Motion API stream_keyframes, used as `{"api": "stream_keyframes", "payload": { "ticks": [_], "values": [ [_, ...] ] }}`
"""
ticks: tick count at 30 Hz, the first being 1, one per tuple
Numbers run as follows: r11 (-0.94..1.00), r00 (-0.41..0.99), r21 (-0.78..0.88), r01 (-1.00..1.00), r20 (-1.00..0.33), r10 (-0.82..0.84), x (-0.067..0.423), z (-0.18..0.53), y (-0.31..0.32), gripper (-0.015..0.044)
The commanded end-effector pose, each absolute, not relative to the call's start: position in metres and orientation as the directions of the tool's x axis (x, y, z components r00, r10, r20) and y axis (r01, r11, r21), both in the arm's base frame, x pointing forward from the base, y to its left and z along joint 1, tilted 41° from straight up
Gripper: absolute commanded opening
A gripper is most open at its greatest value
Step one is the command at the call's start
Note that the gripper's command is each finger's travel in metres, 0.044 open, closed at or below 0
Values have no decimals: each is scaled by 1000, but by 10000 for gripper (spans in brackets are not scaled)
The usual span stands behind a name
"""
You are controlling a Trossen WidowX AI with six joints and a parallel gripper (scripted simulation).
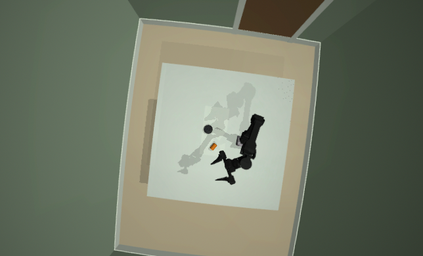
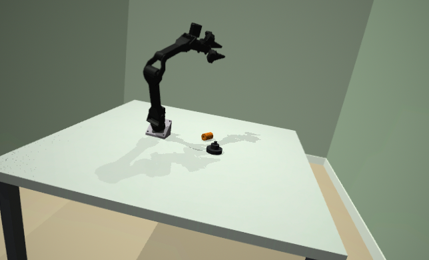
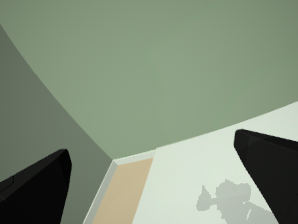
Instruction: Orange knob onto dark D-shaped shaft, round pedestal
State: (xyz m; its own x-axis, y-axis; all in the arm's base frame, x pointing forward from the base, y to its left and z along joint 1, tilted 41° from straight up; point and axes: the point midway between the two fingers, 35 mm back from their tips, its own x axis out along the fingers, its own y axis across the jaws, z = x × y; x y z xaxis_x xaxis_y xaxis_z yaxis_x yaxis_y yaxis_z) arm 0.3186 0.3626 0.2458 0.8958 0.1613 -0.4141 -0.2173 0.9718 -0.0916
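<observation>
The orange knob (image 1: 213, 146) (image 2: 207, 136) lies on its side on the white table (image 1: 181, 98) (image 2: 250, 187), apart from the pedestal. The dark round pedestal (image 1: 208, 128) (image 2: 214, 151) stands a little way from it, with the short dark shaft (image 2: 214, 143) sticking up, bare. My gripper (image 1: 214, 171) (image 2: 222, 51) (image 3: 154, 149) is open wide and empty. It hangs high in the air above the table, off to the side of the knob. In the wrist view, the two black fingers frame the wall and a table corner (image 3: 180, 216). A grey shadow shows at the bottom right.
The arm's base (image 1: 238, 141) (image 2: 158, 130) is bolted to the table near the knob. Green walls close in the room, and a brown door (image 1: 273, 16) is in the far wall. Tan floor surrounds the table.
</observation>
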Motion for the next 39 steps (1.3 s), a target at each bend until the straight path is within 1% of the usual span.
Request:
{"api": "stream_keyframes", "payload": {
  "ticks": [1,6,8,12,17,22,24,34,39],
  "values": [
    [921,828,-310,-235,-560,23,342,183,329,440],
    [820,709,-486,-304,-690,-145,358,121,282,440],
    [777,654,-521,-353,-732,-193,360,100,263,440],
    [680,492,-563,-470,-807,-328,358,55,215,440],
    [584,231,-519,-624,-837,-497,340,10,151,440],
    [546,-96,-344,-764,-776,-623,305,-21,86,440],
    [547,-123,-325,-771,-767,-630,302,-22,81,440],
    [547,-123,-325,-772,-767,-630,296,-19,79,440],
    [546,-123,-326,-772,-766,-631,293,-37,63,440]
  ]
}}
